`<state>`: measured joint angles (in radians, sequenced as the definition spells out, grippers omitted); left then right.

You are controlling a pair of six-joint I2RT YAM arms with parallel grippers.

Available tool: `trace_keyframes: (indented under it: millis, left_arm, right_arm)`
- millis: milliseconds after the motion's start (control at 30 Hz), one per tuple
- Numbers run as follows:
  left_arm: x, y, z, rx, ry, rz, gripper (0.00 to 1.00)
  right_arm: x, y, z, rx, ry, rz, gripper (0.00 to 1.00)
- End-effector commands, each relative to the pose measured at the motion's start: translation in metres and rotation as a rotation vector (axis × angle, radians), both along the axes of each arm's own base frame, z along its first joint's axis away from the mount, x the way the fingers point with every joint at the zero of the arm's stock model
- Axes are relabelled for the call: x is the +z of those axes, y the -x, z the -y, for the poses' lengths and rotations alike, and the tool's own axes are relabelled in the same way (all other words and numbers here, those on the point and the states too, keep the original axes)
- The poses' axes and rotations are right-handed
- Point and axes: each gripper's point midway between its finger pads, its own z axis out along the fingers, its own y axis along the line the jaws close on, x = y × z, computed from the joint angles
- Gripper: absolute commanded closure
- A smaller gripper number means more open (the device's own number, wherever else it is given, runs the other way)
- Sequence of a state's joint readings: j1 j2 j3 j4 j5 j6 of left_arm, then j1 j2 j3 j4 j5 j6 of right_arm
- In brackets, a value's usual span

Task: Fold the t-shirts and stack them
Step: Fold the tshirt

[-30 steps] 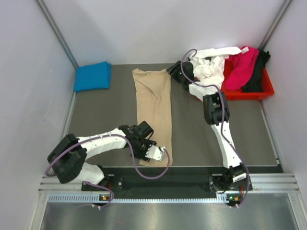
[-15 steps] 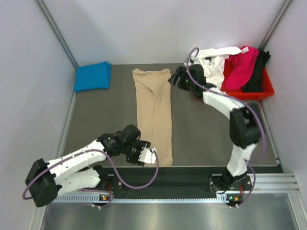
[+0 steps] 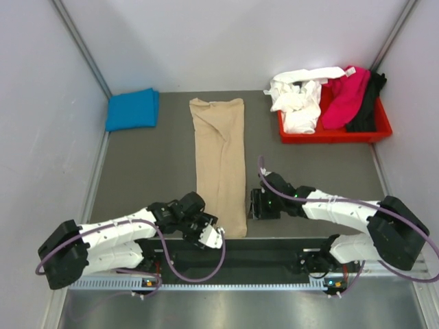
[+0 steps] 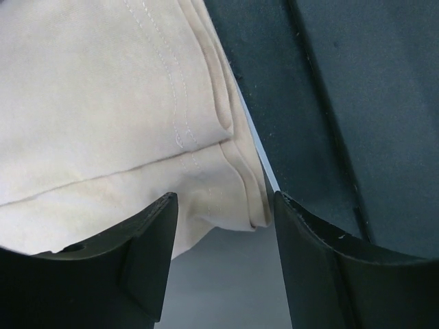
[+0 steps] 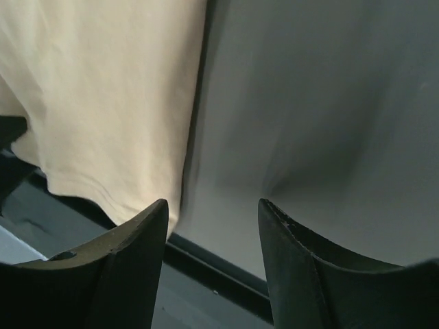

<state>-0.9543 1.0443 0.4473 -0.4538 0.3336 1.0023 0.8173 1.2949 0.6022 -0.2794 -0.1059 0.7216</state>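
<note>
The tan t-shirt (image 3: 219, 161) lies folded into a long strip down the middle of the table. My left gripper (image 3: 210, 237) is at its near left corner, open. In the left wrist view the shirt's hemmed corner (image 4: 226, 199) lies just ahead of the gap between my left gripper's (image 4: 223, 209) fingers, ungripped. My right gripper (image 3: 255, 204) is low beside the strip's near right edge, open and empty. In the right wrist view the tan t-shirt (image 5: 103, 89) ends by the left finger of my right gripper (image 5: 214, 209). A folded blue t-shirt (image 3: 132, 110) rests at the far left.
A red tray (image 3: 334, 133) at the far right holds white (image 3: 298, 96), magenta (image 3: 343, 99) and black (image 3: 367, 103) t-shirts in a heap, spilling over its rim. The table's near edge and a dark rail (image 5: 219, 264) run just below both grippers. White walls close in the sides.
My right arm has swung back from the far end by the tray to the near right side of the tan t-shirt. My left gripper shifted slightly nearer the front edge.
</note>
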Motion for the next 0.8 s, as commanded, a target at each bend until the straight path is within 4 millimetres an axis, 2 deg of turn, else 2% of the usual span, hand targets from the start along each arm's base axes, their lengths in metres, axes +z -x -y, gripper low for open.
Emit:
trace_keyframes:
  millis: [0,67,100,167,233,300,333,367,400,433,467,500,633,700,733,767]
  left_arm:
    - [-0.003,-0.003,0.009,-0.019,0.029,0.034,0.37]
    - [-0.008,-0.004,0.006,-0.010,0.010,0.036,0.41]
    - [-0.010,-0.003,0.004,-0.012,-0.002,0.034,0.42]
    - [-0.013,-0.003,0.002,-0.008,-0.015,0.031,0.45]
    - [-0.014,-0.003,-0.001,-0.005,-0.031,0.029,0.49]
    - [-0.015,-0.003,-0.003,0.000,-0.042,0.030,0.61]
    - [-0.016,-0.002,-0.004,0.007,-0.050,0.021,0.66]
    - [-0.015,-0.001,-0.004,0.010,-0.049,0.015,0.77]
    - [-0.014,0.000,-0.005,0.016,-0.050,0.008,0.83]
    - [-0.008,0.000,-0.001,0.033,-0.039,-0.009,0.91]
    - [-0.006,0.002,-0.003,0.046,-0.048,-0.024,1.00]
    - [0.001,0.000,-0.002,0.068,-0.038,-0.023,1.00]
    - [0.037,-0.035,0.005,0.269,0.037,0.068,1.00]
    - [0.054,-0.058,0.003,0.348,0.090,0.106,1.00]
    - [0.072,-0.071,0.007,0.377,0.133,0.113,1.00]
    - [0.080,-0.088,-0.001,0.441,0.156,0.103,1.00]
  right_arm:
    - [0.006,0.016,-0.017,-0.021,-0.080,-0.020,0.45]
    - [-0.001,0.030,-0.030,0.017,-0.110,-0.064,0.44]
    - [0.002,0.030,-0.039,0.032,-0.133,-0.064,0.44]
    - [-0.008,0.039,-0.047,0.069,-0.109,-0.092,0.42]
    - [-0.010,0.039,-0.054,0.078,-0.109,-0.094,0.44]
    - [-0.014,0.042,-0.055,0.081,-0.114,-0.110,0.53]
    - [-0.014,0.044,-0.056,0.083,-0.120,-0.118,0.65]
    - [-0.013,0.045,-0.053,0.080,-0.118,-0.117,0.70]
    - [-0.013,0.045,-0.051,0.076,-0.113,-0.114,0.76]
    - [-0.011,0.045,-0.050,0.080,-0.114,-0.110,0.88]
    - [-0.006,0.045,-0.050,0.084,-0.119,-0.106,0.94]
    - [-0.003,0.045,-0.050,0.086,-0.122,-0.103,1.00]
    - [0.019,0.031,-0.055,0.094,-0.171,-0.057,1.00]
    - [0.032,0.011,-0.056,0.074,-0.200,-0.025,1.00]
    - [0.035,0.004,-0.056,0.095,-0.205,-0.012,1.00]
    - [0.036,-0.011,-0.050,0.069,-0.200,-0.005,1.00]
